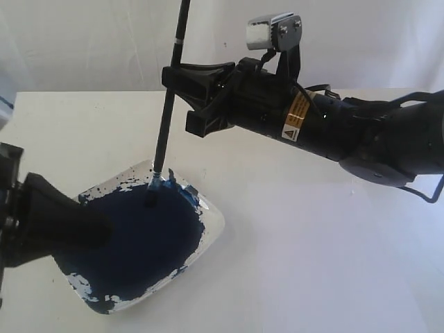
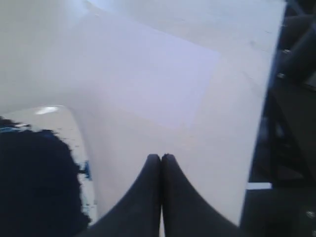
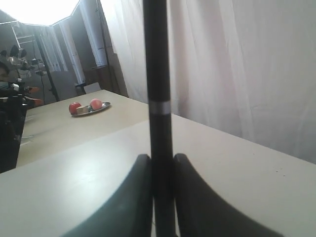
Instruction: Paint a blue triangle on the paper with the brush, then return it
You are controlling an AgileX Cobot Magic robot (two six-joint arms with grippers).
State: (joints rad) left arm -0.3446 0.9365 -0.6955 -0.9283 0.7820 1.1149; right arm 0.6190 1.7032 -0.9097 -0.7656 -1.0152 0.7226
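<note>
brush (image 1: pixel 165 118) loading is where we judge the task stands. our left gripper (image 2: pixel 161 159), jaws pressed together and empty, moves well above the table near the paint dish (image 1: pixel 214 220). the brush tip sits in blue paint (image 1: pixel 139 236), its handle clamped near-upright in the right gripper (image 1: pixel 173 82). paper (image 2: pixel 163 84) looks blank; triangle and return remain.

**The brush (image 1: pixel 166 111) stands in the dish (image 1: pixel 214 220), one arm on each side**

The dish lies on the table (image 1: pixel 312 263), at the left front of the exterior view, with the paint pool (image 1: pixel 139 243) in it. The brush stands nearly upright, with its tip at the far edge of the pool. The right gripper (image 1: pixel 179 100), reaching in from the right, clasps the brush above the dish. The left gripper (image 1: pixel 103 232) lies over the left side of the dish. The paper (image 2: pixel 163 84) lies on the table beside the dish.
</note>
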